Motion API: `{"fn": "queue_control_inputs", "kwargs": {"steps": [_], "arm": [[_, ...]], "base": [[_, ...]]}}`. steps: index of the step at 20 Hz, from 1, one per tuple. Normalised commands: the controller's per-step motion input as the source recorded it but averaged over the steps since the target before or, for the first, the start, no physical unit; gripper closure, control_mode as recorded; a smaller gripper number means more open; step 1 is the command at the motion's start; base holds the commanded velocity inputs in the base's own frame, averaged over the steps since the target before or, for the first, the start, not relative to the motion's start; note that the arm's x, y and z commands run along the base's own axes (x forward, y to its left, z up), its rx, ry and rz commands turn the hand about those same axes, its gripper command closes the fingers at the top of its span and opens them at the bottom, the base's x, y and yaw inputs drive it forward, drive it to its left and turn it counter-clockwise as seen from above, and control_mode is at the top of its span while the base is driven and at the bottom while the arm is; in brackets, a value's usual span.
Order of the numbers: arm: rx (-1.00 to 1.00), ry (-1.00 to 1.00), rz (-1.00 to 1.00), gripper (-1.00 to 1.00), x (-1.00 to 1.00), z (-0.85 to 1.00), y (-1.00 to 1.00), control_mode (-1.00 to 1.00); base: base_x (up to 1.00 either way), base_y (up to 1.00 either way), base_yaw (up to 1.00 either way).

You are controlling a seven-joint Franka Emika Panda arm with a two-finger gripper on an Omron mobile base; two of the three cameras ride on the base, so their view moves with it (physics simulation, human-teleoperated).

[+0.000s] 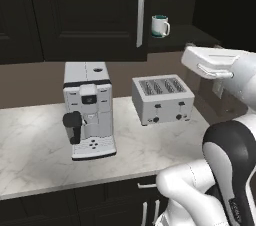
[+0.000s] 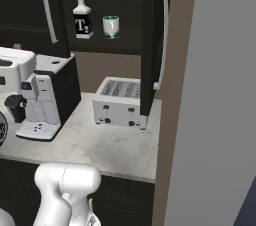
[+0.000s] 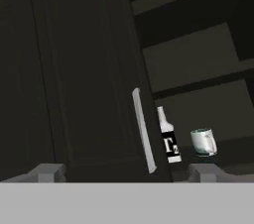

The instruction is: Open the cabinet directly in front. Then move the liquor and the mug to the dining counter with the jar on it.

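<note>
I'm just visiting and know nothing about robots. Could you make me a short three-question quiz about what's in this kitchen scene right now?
1. True or false: the right cabinet door stands open.
2. Which stands beside the bottle on the cabinet shelf: A) a jar, B) a mug, C) a bowl?
3. Name the two appliances on the counter below.

Key:
1. True; the shelf inside shows.
2. B; the mug stands to the right of the bottle, apart from it.
3. A coffee machine and a toaster.
</note>
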Motion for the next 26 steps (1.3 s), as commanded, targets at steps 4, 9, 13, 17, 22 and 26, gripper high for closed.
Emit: {"fn": "queue_control_inputs", "kwargs": {"steps": [4,9,13,17,22,26], "arm": [[0.07,0.09,0.0,-1.0,0.03,0.0,-0.52,-1.0],[0.23,0.0,0.0,-1.0,0.0,0.0,-0.94,-1.0],[0.16,0.0,0.0,-1.0,0.12,0.0,-0.61,-1.0],[0.02,0.08,0.0,-1.0,0.26,0.0,-0.15,-1.0],[0.0,0.13,0.0,-1.0,0.41,0.0,-0.03,-1.0],[0.0,0.19,0.0,-1.0,0.54,0.0,-0.03,-1.0]], "base": [[0.0,0.0,0.0],[0.0,0.0,0.0],[0.0,0.0,0.0],[0.0,0.0,0.0],[0.0,0.0,0.0],[0.0,0.0,0.0]]}}
